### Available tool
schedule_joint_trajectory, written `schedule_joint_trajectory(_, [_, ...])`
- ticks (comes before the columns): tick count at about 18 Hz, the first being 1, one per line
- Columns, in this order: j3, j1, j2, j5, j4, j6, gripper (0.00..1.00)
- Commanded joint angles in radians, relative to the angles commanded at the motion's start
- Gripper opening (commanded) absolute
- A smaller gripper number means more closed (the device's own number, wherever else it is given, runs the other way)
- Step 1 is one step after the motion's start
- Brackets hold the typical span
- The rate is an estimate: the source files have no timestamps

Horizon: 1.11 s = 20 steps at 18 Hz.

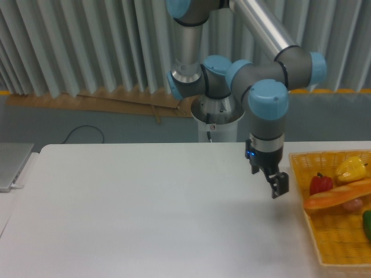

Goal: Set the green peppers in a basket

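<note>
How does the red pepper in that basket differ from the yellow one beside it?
The red pepper is a darker, smaller-looking shape; the yellow pepper looks larger and brighter. The red pepper sits nearer the basket's left edge, while the yellow pepper lies further right and back. Both rest inside the basket, just behind a long orange item, and neither is touched by the gripper.

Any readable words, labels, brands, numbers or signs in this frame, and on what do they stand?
No text can be read anywhere.
A small red mark on the arm's white base: too small to read.
The gripper, the basket and the table carry no visible lettering.
</note>
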<state>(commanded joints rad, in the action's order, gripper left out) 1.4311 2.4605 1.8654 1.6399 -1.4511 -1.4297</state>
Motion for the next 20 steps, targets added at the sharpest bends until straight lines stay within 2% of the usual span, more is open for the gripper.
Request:
schedule_joint_trajectory(4, [0.037, -0.012, -0.049, -0.012, -0.015, 0.002, 1.0])
schedule_joint_trajectory(6, [0.064, -0.031, -0.101, -0.017, -0.014, 0.005, 1.0])
schedule_joint_trajectory(8, [0.066, -0.032, -0.107, -0.058, -0.017, 0.027, 1.0])
schedule_joint_trajectory(20, [0.069, -0.035, -0.138, -0.065, -0.015, 0.029, 1.0])
